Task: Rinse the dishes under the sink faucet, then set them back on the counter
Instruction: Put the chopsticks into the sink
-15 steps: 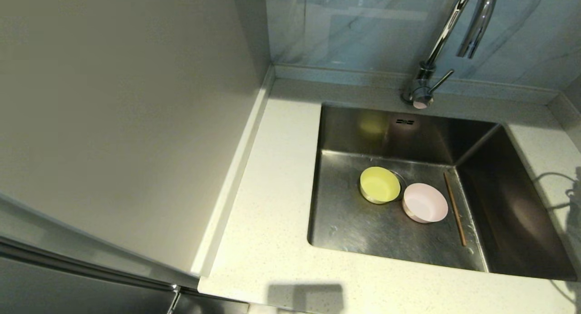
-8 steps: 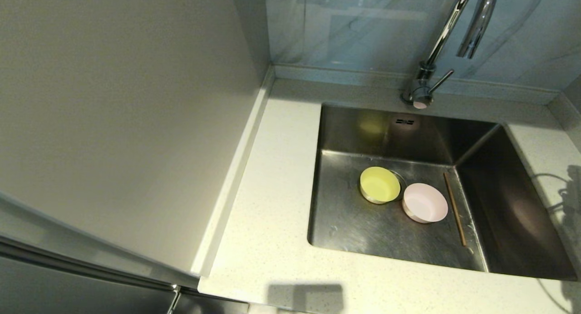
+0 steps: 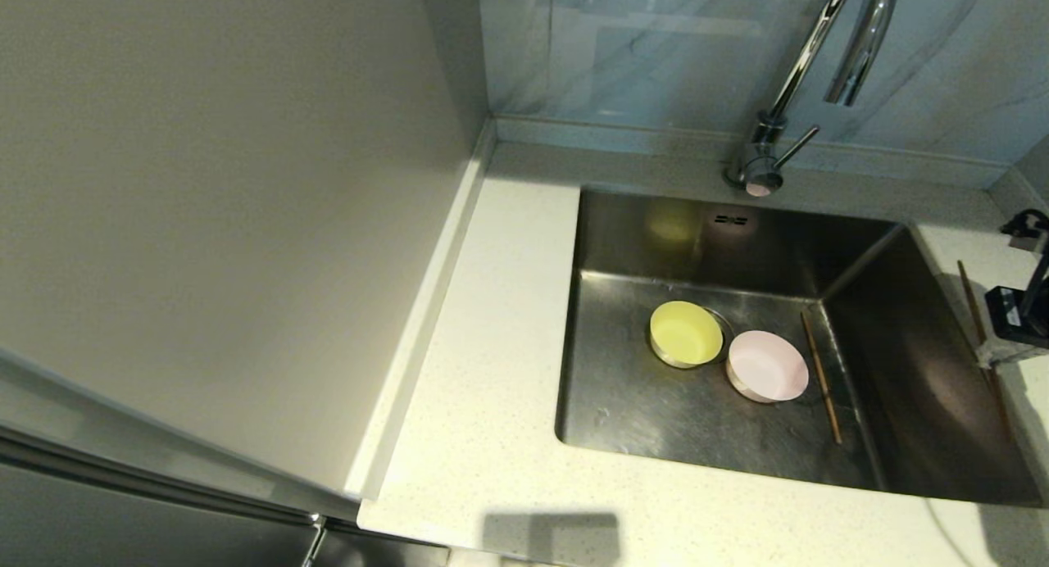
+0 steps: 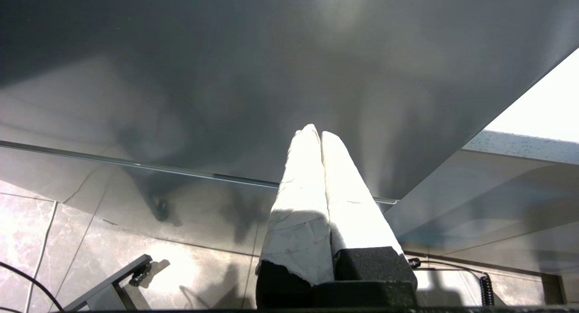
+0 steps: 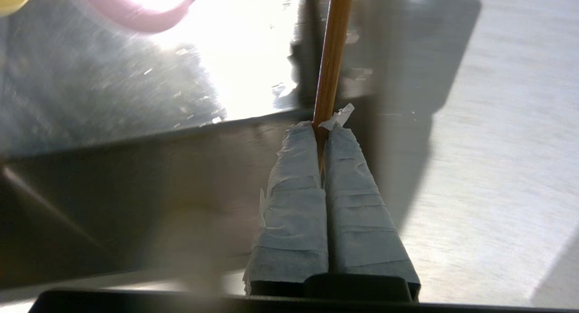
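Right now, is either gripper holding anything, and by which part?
The right gripper pinches one chopstick near its middle, jaws shut on it, at the sink's right edge. The left gripper holds nothing, jaws shut.

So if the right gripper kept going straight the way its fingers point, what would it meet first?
Probably the sink. The right gripper, shut on a chopstick, points over the rim toward the steel floor, with the pink bowl off to one side. The chopstick tip would land first; depth is unclear.
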Controlling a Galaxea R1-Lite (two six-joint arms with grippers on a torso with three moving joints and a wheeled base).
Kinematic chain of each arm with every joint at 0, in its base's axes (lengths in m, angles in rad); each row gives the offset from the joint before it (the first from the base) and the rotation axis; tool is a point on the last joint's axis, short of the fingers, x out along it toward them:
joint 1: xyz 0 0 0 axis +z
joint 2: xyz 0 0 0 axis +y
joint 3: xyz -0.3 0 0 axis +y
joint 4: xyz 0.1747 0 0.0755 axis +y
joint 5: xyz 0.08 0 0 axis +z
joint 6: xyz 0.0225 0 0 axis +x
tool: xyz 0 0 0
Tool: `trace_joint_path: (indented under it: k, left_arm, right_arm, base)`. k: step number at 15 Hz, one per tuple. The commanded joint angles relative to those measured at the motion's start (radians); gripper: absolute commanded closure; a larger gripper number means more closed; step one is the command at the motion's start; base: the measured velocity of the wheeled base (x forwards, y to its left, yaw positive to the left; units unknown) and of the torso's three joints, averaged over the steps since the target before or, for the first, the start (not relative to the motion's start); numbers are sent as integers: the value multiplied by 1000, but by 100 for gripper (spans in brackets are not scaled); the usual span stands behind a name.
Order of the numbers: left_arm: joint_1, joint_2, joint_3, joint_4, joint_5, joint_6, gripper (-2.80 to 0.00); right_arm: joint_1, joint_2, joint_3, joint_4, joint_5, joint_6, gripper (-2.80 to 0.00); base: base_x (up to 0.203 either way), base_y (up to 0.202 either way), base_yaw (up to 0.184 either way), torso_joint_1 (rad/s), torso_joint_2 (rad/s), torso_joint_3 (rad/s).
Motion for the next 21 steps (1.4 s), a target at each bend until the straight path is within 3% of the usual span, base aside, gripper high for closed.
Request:
trace_joint_path:
  k: [1, 4, 12, 19, 20, 21]
  left_arm:
    - [0, -3, 0, -1, 0, 0, 0]
    - [0, -3, 0, -1, 0, 0, 0]
    - [0, -3, 0, -1, 0, 0, 0]
    - [0, -3, 0, -1, 0, 0, 0]
    - [0, -3, 0, -1, 0, 0, 0]
    - [0, -3, 0, -1, 0, 0, 0]
  right_arm:
    - [93, 14, 4, 4, -30, 15, 0]
    - [139, 76, -15, 0, -71, 30, 0]
    - [141, 265, -118, -4, -136, 32, 0]
    - [166, 433, -293, -4, -167, 27, 0]
    - [172, 441, -300, -4, -178, 26, -280]
    - [173, 446, -309, -5, -189, 26, -280]
  base:
    - [0, 0, 0, 0, 0, 0]
    - [0, 0, 0, 0, 0, 0]
    - [0, 0, 0, 0, 0, 0]
    - [0, 0, 0, 0, 0, 0]
    - [0, 0, 0, 0, 0, 0]
    - [0, 0, 0, 0, 0, 0]
